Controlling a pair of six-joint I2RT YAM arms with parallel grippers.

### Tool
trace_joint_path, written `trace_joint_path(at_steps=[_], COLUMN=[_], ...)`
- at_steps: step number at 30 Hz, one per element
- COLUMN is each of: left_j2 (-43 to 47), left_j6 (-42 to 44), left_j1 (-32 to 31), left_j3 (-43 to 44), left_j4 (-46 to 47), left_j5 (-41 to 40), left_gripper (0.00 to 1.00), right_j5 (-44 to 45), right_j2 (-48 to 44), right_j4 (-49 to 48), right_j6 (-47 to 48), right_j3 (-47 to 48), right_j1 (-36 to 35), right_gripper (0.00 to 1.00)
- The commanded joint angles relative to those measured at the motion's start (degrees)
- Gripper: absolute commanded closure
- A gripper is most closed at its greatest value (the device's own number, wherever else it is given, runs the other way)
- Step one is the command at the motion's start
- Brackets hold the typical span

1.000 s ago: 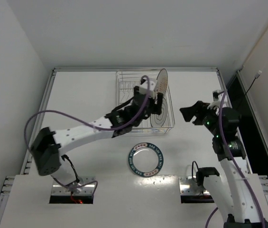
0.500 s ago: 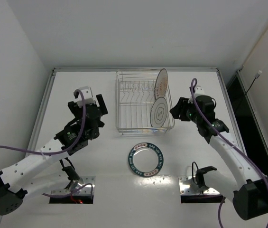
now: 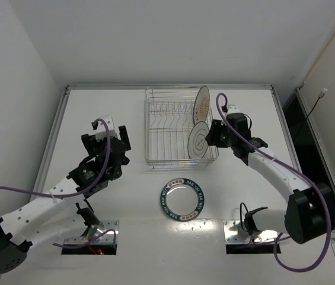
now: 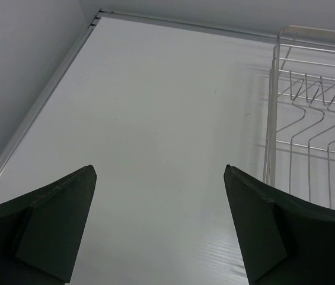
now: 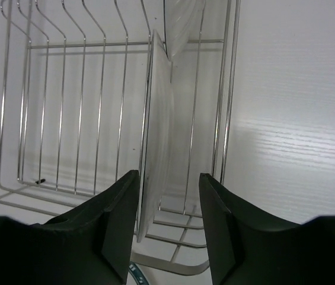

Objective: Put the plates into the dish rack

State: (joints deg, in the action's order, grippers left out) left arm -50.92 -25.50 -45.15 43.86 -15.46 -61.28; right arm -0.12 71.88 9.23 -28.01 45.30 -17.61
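The dish rack [image 3: 166, 127] stands at the table's back centre. Two plates stand upright at its right end: the orange-striped one [image 3: 202, 103] behind and the plain whitish one [image 3: 198, 141] in front. The teal-rimmed plate [image 3: 182, 198] lies flat on the table in front of the rack. My right gripper [image 3: 214, 136] is at the rack's right side. In the right wrist view it [image 5: 168, 175] is open, and the whitish plate [image 5: 158, 119] shows edge-on between its fingers, close to the left one. My left gripper [image 3: 109, 143] hangs open and empty left of the rack [image 4: 269, 136].
A raised metal rail [image 3: 57, 127] borders the table's left side, and white walls close in behind. Bare tabletop [image 4: 155, 107] lies under the left gripper. The rack's left slots hold nothing. The striped plate's rim [image 5: 182, 24] shows just beyond the whitish plate.
The left arm has pulled back out of the rack to the left and opened wider, leaving the whitish plate standing. The right arm has swung in to the rack's right side, its jaws narrower.
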Motion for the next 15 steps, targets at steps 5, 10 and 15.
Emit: trace_joint_path(at_steps=[5,10,15], left_j2=[2.7,2.1,1.6], left_j6=[2.5,2.5,2.5], left_j1=[0.6,0.6,0.6], left_j3=[0.0,0.0,0.0], left_j4=[2.8,2.3,2.3], left_j5=[-2.1,-1.6,-1.0], left_gripper=[0.11,0.09,0.09], right_j5=[4.4,12.8,24.9], right_j2=[3.3,3.3,2.7], right_j4=[-3.1,0.5,3.2], right_j6=[2.1,5.6,6.7], right_j3=[6.5,12.4,18.8], right_j1=[-1.7,-6.5,-11.7], right_gripper=[0.81,0.97,1.0])
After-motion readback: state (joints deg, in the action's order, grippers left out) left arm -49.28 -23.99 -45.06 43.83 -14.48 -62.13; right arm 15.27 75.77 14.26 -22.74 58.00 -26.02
